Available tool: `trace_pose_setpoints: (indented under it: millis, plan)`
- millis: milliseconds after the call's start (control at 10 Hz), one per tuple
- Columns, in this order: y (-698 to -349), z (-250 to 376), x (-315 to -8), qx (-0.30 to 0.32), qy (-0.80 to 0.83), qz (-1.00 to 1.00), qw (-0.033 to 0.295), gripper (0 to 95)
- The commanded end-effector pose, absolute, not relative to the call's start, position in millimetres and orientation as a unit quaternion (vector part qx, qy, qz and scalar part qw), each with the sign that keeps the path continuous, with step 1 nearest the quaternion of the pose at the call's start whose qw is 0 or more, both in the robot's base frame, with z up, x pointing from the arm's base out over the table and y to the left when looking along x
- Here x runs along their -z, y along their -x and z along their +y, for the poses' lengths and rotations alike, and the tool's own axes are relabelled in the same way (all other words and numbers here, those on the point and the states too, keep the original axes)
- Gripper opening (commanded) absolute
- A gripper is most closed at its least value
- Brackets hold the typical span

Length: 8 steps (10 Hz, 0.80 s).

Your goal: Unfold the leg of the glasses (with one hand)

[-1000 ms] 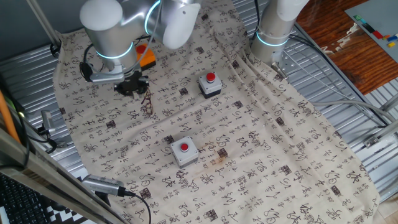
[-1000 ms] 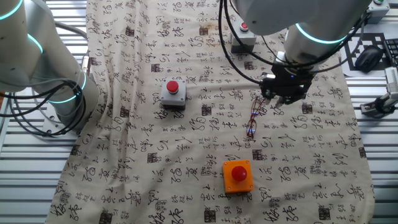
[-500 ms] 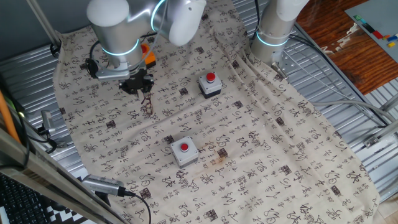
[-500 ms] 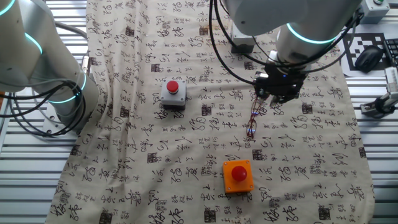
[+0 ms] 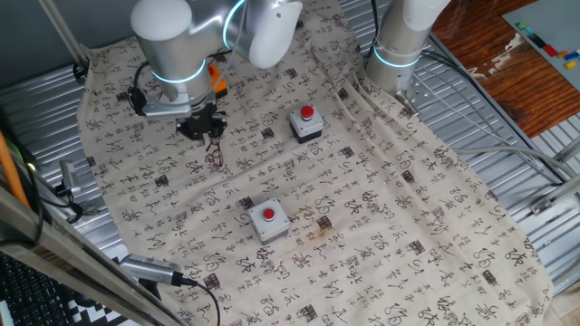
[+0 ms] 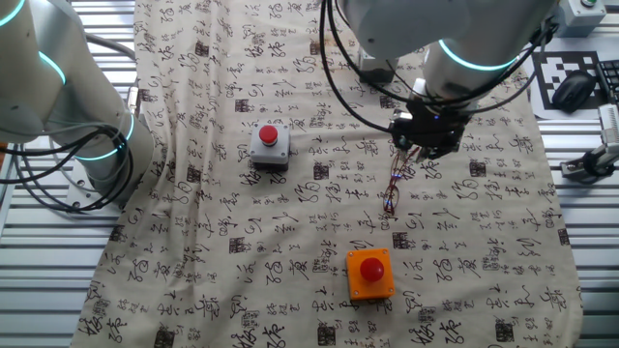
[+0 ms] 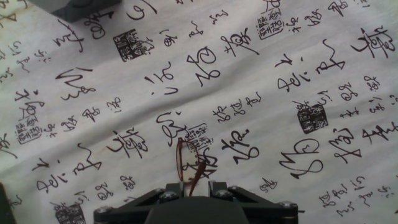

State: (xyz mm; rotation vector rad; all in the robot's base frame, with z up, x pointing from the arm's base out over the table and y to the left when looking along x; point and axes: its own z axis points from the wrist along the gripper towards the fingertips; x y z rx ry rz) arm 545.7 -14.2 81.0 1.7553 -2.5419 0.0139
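The main risk from here is the thin wire frame slipping or bending. The glasses [image 6: 395, 181] are light and lie on a loose, wrinkled printed cloth [image 6: 242, 271] over the table, so a pull on one leg may drag the whole frame across the cloth rather than swing the hinge open. A sideways tug could twist the leg, and if the hold is only at the very tip, the leg may spring free.

The gripper [image 6: 422, 147] sits low over the cloth. In the hand view, the near end of the reddish-brown frame [image 7: 188, 163] runs straight down into the narrow gap between the jaws at the bottom edge, so the jaws look nearly closed around that end. Whether they actually pinch it is not clear, as the contact point is hidden under the gripper body.

From the gripper [image 5: 201, 126], the glasses [image 5: 217, 152] stretch away toward the nearer grey button box [image 5: 268, 220], but stop well short of it. In the other fixed view, the frame trails from the gripper toward the orange button box [image 6: 370, 272], its far end lying flat on the cloth.
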Motion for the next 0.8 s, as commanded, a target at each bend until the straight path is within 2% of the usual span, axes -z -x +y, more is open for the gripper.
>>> trace_pose_setpoints:
  millis: [100, 800]
  plan:
    - [-544.7, -13.8, -78.4, -0.006, -0.568, -0.822, 0.024, 19.0]
    - [-539.6, -8.8, -71.6, -0.002, -0.564, -0.825, 0.017, 19.0]
